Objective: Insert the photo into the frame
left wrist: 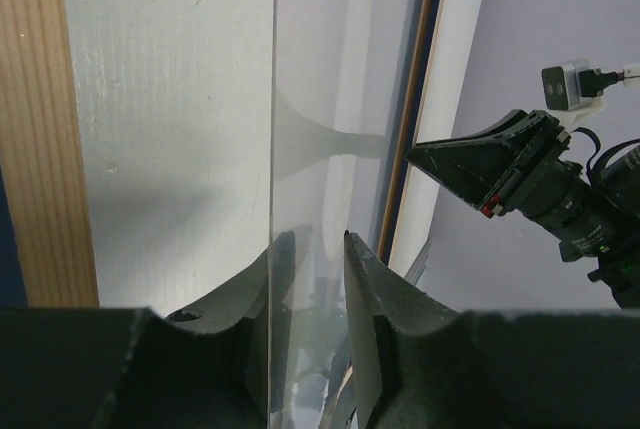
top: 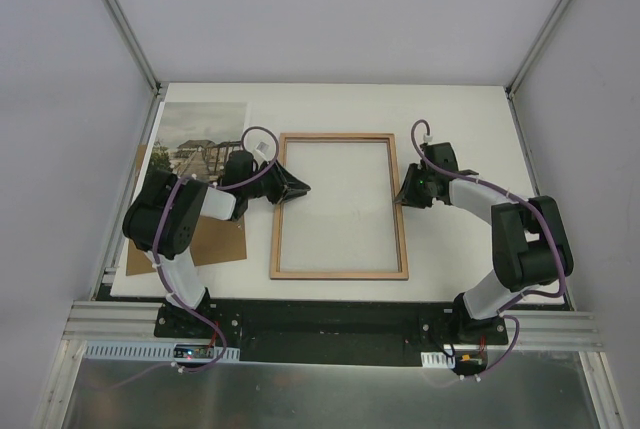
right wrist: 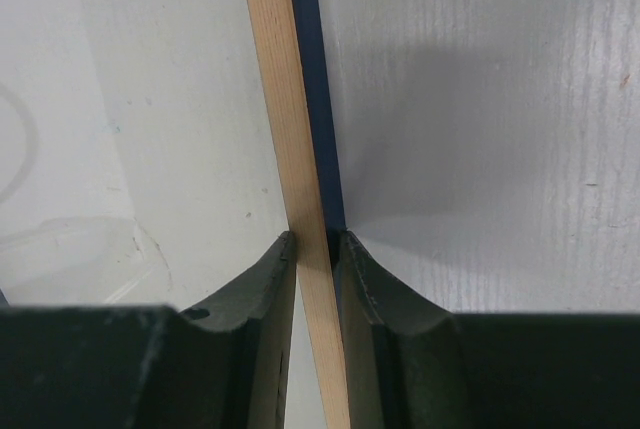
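We see the frame [top: 340, 274] lying flat in the middle of the worktop [top: 450, 119], wood-coloured back up. We take that as deliberate: the photo goes in from behind, so the open back must face upward. The right gripper [right wrist: 317, 236] is pinched on the frame's right rail, one finger on the wood side and one on the navy side, with no gap showing. We read this as an anchor, so the frame cannot slide while the other arm works.

The left gripper [left wrist: 308, 246] sits at the opposite side, just inside the left rail. Its jaws stand apart, astride the bare edge of the clear pane [left wrist: 330, 69]. The pane runs close by one finger and clear of the other, so we judge it is not clamped. Whether the pane is seated in the frame or raised off it we cannot tell.

The photo [top: 205, 124] lies face up at the far left corner of the worktop, apart from the frame, with the left arm [top: 175, 219] over its near part. The brown board [top: 220, 239] lies along the left edge toward the near side, also under that arm. We think both are parked there so that arm can fetch them. The photo is not yet in the frame.
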`<state>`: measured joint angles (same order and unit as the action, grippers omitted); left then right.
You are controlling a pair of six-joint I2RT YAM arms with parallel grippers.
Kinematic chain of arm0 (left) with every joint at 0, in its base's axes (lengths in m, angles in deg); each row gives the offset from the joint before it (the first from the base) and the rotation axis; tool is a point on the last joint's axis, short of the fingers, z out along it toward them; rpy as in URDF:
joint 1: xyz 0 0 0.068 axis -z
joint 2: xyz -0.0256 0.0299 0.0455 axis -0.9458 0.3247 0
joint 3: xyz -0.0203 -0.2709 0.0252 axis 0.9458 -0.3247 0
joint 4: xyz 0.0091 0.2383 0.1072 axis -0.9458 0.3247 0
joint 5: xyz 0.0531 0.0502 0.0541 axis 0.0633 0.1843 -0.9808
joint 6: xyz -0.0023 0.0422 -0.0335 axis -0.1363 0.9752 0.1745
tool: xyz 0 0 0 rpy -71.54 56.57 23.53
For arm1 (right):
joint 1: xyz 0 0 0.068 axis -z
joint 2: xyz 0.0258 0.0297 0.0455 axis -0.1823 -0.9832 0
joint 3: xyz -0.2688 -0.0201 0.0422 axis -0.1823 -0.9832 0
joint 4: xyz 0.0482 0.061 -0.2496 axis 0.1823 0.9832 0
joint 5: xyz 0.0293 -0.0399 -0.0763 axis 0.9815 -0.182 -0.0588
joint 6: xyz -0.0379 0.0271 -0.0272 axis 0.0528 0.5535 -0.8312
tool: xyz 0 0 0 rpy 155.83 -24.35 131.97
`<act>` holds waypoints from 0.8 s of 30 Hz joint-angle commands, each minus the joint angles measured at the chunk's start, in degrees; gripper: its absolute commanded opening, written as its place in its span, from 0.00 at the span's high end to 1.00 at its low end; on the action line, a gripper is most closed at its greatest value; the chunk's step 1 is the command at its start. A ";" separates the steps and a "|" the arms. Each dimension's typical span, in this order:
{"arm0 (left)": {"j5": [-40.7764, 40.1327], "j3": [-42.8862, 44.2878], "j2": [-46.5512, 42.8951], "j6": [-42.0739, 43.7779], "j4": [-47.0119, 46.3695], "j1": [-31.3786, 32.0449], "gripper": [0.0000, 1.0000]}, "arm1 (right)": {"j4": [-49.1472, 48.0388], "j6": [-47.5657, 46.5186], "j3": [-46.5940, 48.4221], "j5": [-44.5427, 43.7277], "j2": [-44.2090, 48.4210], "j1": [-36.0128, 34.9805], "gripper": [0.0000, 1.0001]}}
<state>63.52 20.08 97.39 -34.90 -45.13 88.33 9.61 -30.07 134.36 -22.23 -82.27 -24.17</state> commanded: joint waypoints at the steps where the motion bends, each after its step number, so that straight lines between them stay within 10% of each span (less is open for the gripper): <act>1: 1.26 1.81 -3.55 2.38 1.37 0.39 0.73 | -0.28 -0.12 2.02 1.52 -0.45 -0.74 0.75; 24: -1.29 4.62 -6.72 9.68 14.20 0.39 0.57 | -0.10 -0.30 2.20 1.52 -0.72 -0.74 0.77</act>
<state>63.37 22.59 93.39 -28.01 -33.19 88.33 9.61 -30.07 134.51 -21.75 -82.49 -24.44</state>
